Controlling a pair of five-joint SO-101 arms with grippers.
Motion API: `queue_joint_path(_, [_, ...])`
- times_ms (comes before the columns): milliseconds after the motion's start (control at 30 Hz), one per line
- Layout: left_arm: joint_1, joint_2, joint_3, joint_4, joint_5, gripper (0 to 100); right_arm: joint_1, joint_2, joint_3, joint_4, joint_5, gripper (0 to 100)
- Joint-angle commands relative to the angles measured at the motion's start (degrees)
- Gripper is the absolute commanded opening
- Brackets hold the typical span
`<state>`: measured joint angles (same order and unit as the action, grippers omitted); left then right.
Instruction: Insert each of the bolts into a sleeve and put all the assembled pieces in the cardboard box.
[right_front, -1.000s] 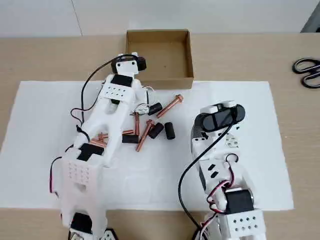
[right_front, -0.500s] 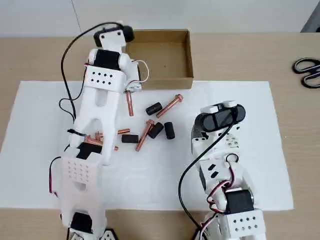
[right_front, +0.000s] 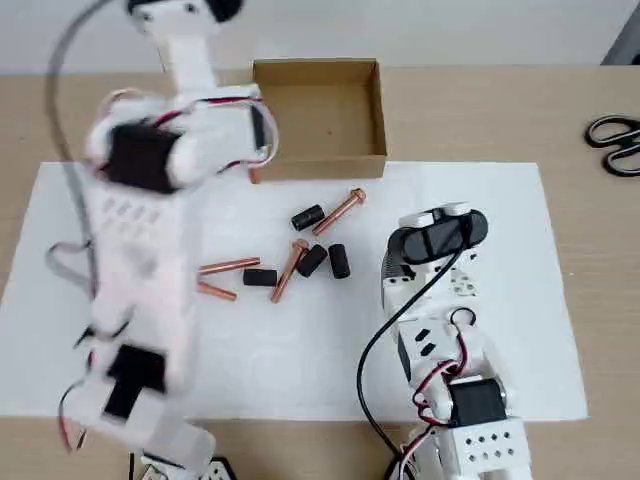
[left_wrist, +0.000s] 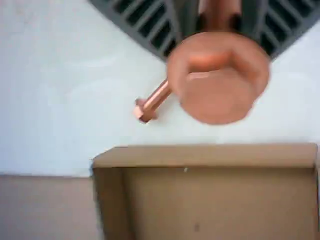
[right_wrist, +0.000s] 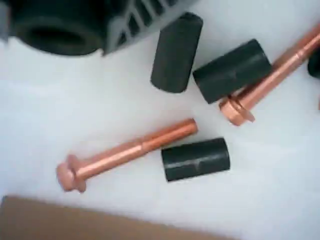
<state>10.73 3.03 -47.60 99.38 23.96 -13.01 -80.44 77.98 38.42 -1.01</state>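
The open-topped brown cardboard box (right_front: 380, 110) sits at the far edge of the white paper sheet (right_front: 520, 300), its front wall along the sheet's far border. The sheet's right part and near strip give open room, and the light wooden table (right_front: 500, 110) runs on beyond every side.

The left gripper (left_wrist: 217, 15) hangs raised just off the box's front left corner, outside the wall. It is clamped tight on a copper-coloured flanged bolt (left_wrist: 218, 77) whose head faces the wrist camera. The right arm (right_front: 440, 330) stands over the sheet's right part. The right gripper (right_wrist: 65, 27) is closed round a black cylindrical sleeve (right_wrist: 42, 35) (seen end-on, its bore dark).

There are five bolts: the held one and four loose bolts (right_front: 340, 212) lying flat on the sheet. There are five sleeves: the held one and four loose sleeves (right_front: 308, 217).

The loose pieces lie in a cluster between the two arms, in front of the box's front wall. One bolt lies against the side of a sleeve, touching it. Two bolts lie apart towards the left arm.

A pair of black-handled scissors (right_front: 615, 145) rests at the table's right edge, well apart from everything.
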Motion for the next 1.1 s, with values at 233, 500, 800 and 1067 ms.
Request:
queue_joint_path(233, [0.4, -34.0, 26.2, -3.0, -3.7, 1, -8.2, -6.0, 3.7, -24.0, 0.7, 0.5])
queue_joint_path(500, [0.4, -54.3, 55.3, -29.5, -3.7, 1, -13.3, -19.1, 18.7, -34.3, 16.2, 0.4])
queue_joint_path(800, [6.2, -71.7, 90.9, -69.9, -3.4, 1, -13.3, -23.5, 18.5, -31.8, 16.2, 0.4])
queue_joint_path(1067, [14.2, -67.7, 92.2, -73.8, -3.3, 1, -14.5, -23.5, 18.5, -31.8, 14.3, 0.4])
